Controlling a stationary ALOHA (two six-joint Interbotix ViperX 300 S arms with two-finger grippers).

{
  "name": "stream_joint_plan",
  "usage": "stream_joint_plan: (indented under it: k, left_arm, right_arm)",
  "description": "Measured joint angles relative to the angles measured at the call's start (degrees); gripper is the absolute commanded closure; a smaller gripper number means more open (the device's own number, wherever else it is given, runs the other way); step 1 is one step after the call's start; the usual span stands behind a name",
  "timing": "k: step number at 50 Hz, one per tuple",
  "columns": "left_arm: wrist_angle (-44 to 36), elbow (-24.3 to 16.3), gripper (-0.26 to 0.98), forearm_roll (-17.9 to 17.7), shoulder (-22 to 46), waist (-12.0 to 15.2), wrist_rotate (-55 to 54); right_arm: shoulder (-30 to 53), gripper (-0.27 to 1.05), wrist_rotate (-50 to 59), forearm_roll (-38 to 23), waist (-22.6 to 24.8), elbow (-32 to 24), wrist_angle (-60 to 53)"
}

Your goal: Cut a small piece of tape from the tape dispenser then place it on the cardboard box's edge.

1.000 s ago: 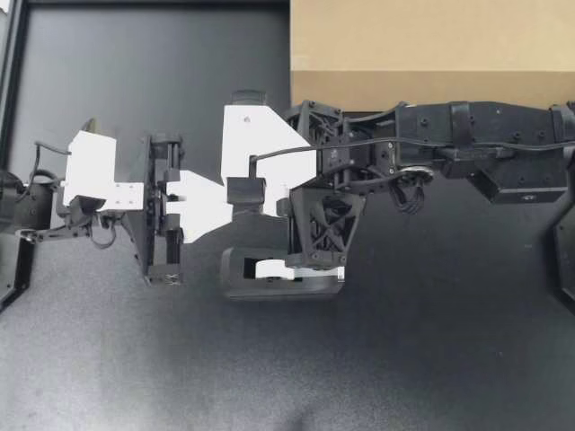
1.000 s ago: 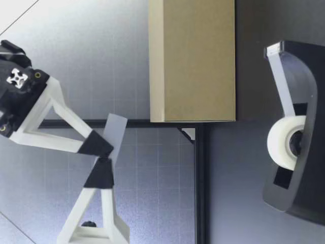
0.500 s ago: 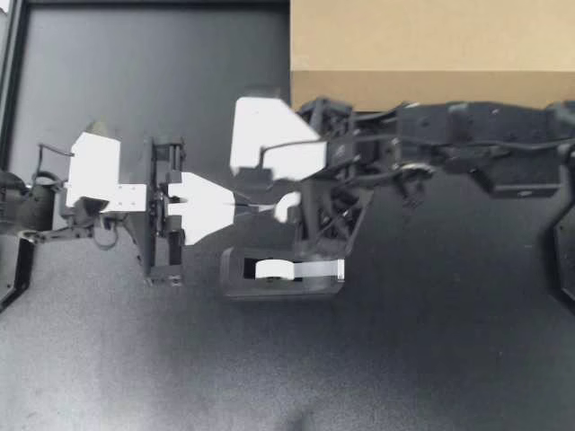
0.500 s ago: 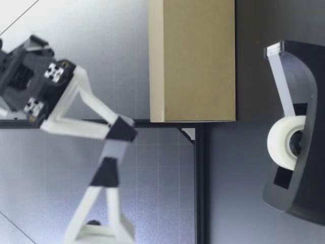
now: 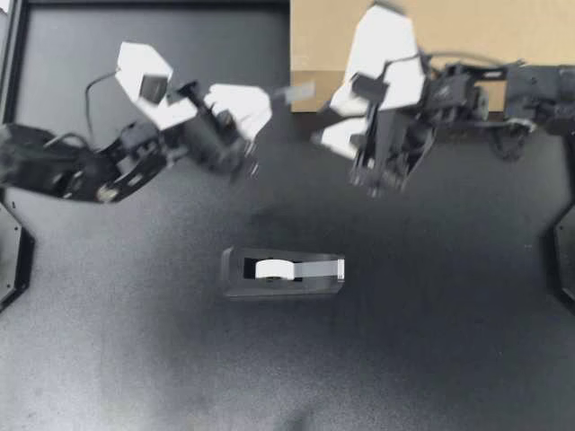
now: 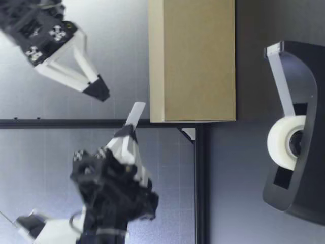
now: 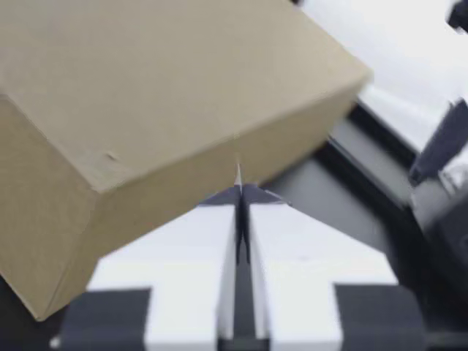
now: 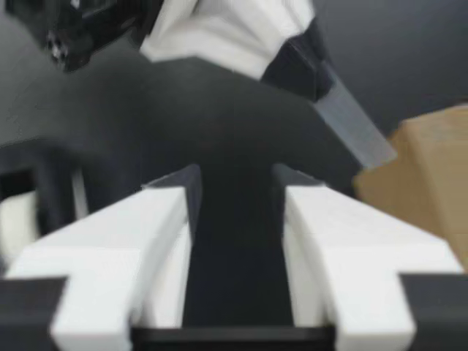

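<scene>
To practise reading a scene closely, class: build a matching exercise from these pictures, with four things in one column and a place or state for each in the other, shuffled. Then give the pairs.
1. short strip of clear tape
2. black plastic tape dispenser
3. brown cardboard box
4. right gripper

A. open, nothing between its fingers
B. alone in the middle of the dark table
C. pinched by the left gripper
D. at the table's edge

Pairs: 1-C, 2-B, 3-D, 4-A.

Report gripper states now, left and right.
Left gripper: shut on the tape piece.
Right gripper: open, holding nothing.
</scene>
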Motion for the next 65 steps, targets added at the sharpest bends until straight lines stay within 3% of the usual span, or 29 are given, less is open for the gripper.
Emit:
stream_joint_plan:
  k: [13,25,65]
  left_arm:
    - [0.9,-3.5,0.84,-0.5,4.9,4.8,-16.3]
    - [-0.1,-3.7,0.84,-0.5,7.1,6.7,-21.6]
    - [1.1,-4.3,0.84,-0.6,8.5,7.1,-22.3]
  right_arm:
    - [-0.2,0.69,-0.8,-0.1,-5.5,5.2,-13.5]
    - [3.9,0.87,-3.1,-0.2,-8.3,5.8,-17.9]
    - [16.3,0.88,-5.1,-0.3,-10.9,-0.6,-20.0]
